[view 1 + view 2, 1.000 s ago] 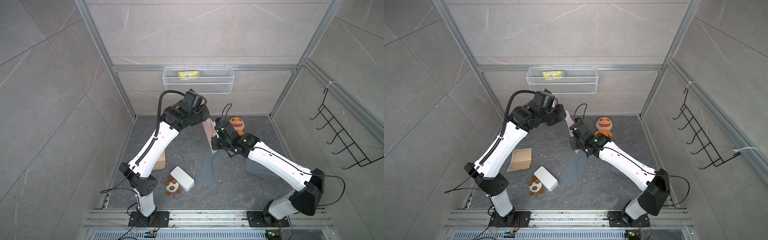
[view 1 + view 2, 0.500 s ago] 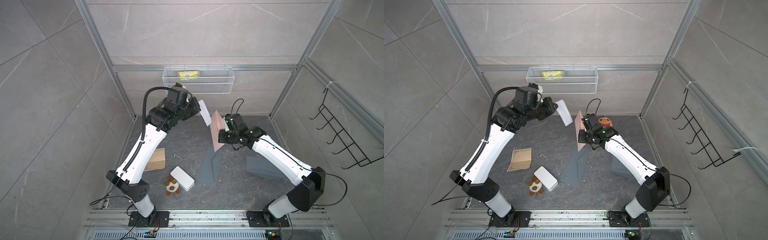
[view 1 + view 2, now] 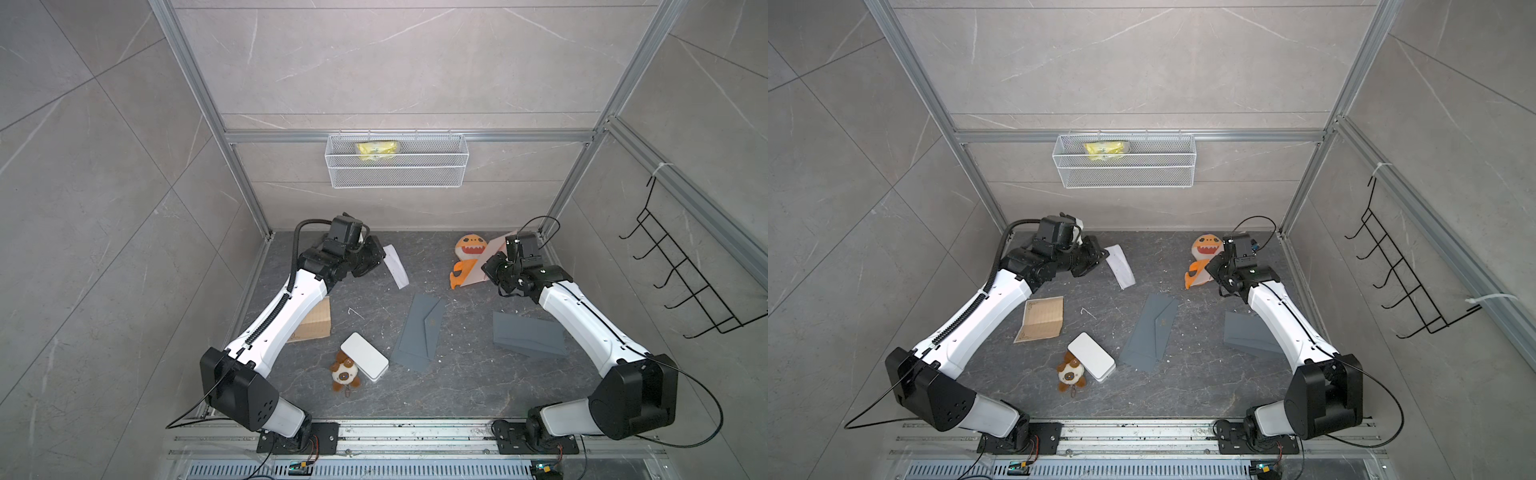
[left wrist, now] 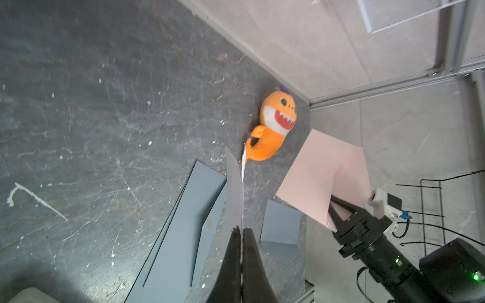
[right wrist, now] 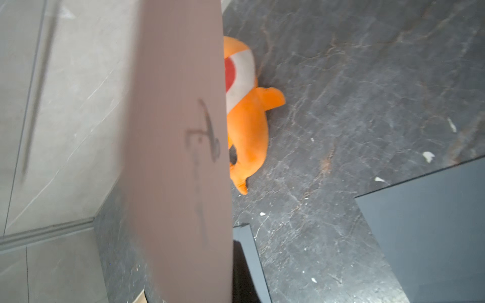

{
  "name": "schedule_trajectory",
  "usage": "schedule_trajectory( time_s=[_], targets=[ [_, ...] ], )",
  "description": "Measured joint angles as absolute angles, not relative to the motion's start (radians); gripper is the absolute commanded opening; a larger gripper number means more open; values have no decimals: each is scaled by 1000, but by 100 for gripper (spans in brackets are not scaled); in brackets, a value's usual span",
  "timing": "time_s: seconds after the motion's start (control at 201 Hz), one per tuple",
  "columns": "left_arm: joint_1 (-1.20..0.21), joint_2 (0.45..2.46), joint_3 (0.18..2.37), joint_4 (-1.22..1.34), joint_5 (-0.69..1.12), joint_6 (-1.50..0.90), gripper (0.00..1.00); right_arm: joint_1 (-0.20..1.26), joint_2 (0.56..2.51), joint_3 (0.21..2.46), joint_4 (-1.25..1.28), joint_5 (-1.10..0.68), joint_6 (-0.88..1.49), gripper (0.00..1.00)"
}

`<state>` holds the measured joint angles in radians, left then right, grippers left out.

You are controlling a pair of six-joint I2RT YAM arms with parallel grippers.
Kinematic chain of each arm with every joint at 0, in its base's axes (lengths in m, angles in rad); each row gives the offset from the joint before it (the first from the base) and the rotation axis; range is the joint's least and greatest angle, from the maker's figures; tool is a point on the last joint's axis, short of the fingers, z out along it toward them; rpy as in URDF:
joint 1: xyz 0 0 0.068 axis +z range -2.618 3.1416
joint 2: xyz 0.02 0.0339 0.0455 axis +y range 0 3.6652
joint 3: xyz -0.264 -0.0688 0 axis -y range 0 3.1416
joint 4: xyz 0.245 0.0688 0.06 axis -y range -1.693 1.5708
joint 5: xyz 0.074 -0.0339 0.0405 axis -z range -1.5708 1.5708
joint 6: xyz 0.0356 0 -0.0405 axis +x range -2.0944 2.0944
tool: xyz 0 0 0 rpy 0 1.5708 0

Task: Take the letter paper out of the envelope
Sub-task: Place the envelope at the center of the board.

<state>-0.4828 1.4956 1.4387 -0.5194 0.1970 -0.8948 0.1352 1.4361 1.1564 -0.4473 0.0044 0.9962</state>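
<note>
In both top views my left gripper [image 3: 376,259] [image 3: 1100,257] is shut on a white letter paper [image 3: 395,266] [image 3: 1120,266], held above the floor at the back left. The left wrist view shows that paper [image 4: 235,194] edge-on between the shut fingertips [image 4: 241,229]. My right gripper [image 3: 488,270] [image 4: 338,212] is shut on the pink envelope [image 3: 484,264] [image 4: 315,173] at the back right, well apart from the paper. The envelope [image 5: 178,157] fills the middle of the right wrist view, and one dark finger [image 5: 242,278] shows beside it.
An orange shark plush [image 3: 467,253] lies right under the envelope. Two grey envelopes [image 3: 419,332] [image 3: 528,334], a white box [image 3: 365,362], a small plush dog [image 3: 344,374] and a brown card [image 3: 1040,318] lie on the floor. A wire basket [image 3: 397,166] and a black hook rack [image 3: 685,282] hang on the walls.
The two arms have swung apart. The white paper has come out of the pink envelope, going left with my left gripper. The envelope has gone right and back with my right gripper.
</note>
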Motion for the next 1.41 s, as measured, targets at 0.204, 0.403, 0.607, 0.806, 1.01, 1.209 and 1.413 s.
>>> schedule_trajectory(
  time_s=[0.204, 0.403, 0.607, 0.806, 1.01, 1.209, 1.413],
  targets=[
    [-484, 1494, 1376, -473, 233, -909, 0, -11, 1488, 1023, -328, -68, 1053, 0],
    [-488, 1494, 1375, -440, 250, -911, 0, -117, 1563, 916, -163, -201, 1079, 0],
    [-491, 1494, 1375, -432, 265, -911, 0, -179, 1650, 864, -49, -298, 1089, 16],
    [-491, 1494, 1375, -426, 266, -911, 0, -196, 1694, 862, -56, -327, 1089, 30],
    [-491, 1496, 1376, -422, 266, -911, 0, -196, 1694, 875, -151, -304, 1080, 45],
    [-494, 1504, 1378, -420, 272, -911, 0, -195, 1673, 921, -278, -241, 1077, 56],
    [-495, 1562, 1436, -437, 298, -908, 0, -159, 1620, 1029, -416, -163, 1054, 60]
  ],
)
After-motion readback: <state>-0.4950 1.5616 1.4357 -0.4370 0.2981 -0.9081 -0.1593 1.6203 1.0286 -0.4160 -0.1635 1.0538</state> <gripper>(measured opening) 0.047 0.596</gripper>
